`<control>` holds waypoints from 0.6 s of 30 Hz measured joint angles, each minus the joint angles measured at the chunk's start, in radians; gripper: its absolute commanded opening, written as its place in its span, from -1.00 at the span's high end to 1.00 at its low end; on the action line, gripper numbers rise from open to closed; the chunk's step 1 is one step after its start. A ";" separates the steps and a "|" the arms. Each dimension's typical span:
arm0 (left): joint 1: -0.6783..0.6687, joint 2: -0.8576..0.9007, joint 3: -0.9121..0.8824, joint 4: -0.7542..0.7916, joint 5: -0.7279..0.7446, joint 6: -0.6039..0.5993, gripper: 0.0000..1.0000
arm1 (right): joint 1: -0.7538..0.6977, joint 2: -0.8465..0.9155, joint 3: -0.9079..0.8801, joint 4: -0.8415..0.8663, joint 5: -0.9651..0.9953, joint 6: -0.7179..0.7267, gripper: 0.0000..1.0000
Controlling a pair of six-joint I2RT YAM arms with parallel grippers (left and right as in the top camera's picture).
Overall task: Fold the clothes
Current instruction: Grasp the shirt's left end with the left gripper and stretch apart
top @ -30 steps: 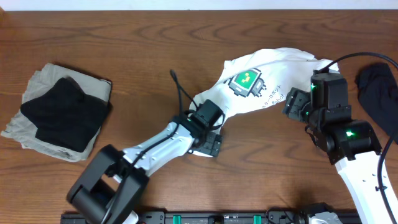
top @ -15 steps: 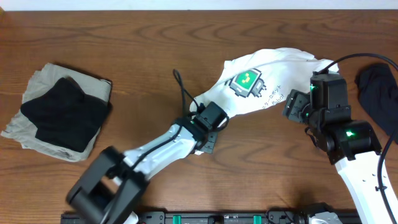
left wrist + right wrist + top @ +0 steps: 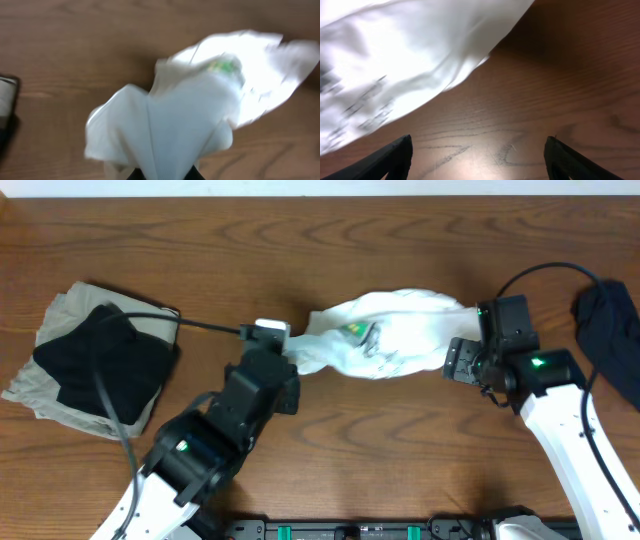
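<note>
The white garment point(image 3: 390, 335) is bunched into a long wrinkled roll across the table's middle, its green print point(image 3: 355, 330) half folded in. My left gripper point(image 3: 296, 358) is shut on its left end. In the left wrist view the white fabric point(image 3: 165, 125) fans out from the gripper point(image 3: 162, 176), and the green print point(image 3: 225, 65) shows blurred. My right gripper point(image 3: 458, 360) stands open at the garment's right end. In the right wrist view only bare wood lies in the gripper point(image 3: 480, 160), with the white garment point(image 3: 395, 65) above and to the left.
A beige garment point(image 3: 40, 385) with a black garment point(image 3: 100, 365) on top lies at the far left. A dark garment point(image 3: 610, 330) lies at the right edge. The left arm's cable point(image 3: 200, 326) runs over the table towards the pile.
My left gripper has shut on the white garment and pulled it left, bunching the spread cloth into a roll. The right gripper has opened wider and moved lower.
</note>
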 measured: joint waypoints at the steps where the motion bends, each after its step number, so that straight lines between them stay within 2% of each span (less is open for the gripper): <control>1: 0.002 -0.017 0.000 0.000 -0.009 0.000 0.88 | 0.000 0.015 -0.001 0.001 -0.006 -0.010 -0.65; 5: 0.003 -0.039 0.000 -0.002 -0.048 0.002 0.88 | 0.000 0.087 -0.035 0.050 -0.051 -0.060 -0.68; 11: 0.004 -0.040 0.000 -0.009 -0.071 0.002 0.88 | 0.000 0.174 -0.161 0.240 -0.161 -0.130 -0.69; 18: 0.004 -0.040 0.000 -0.019 -0.079 0.002 0.88 | 0.000 0.193 -0.251 0.413 -0.216 -0.154 -0.79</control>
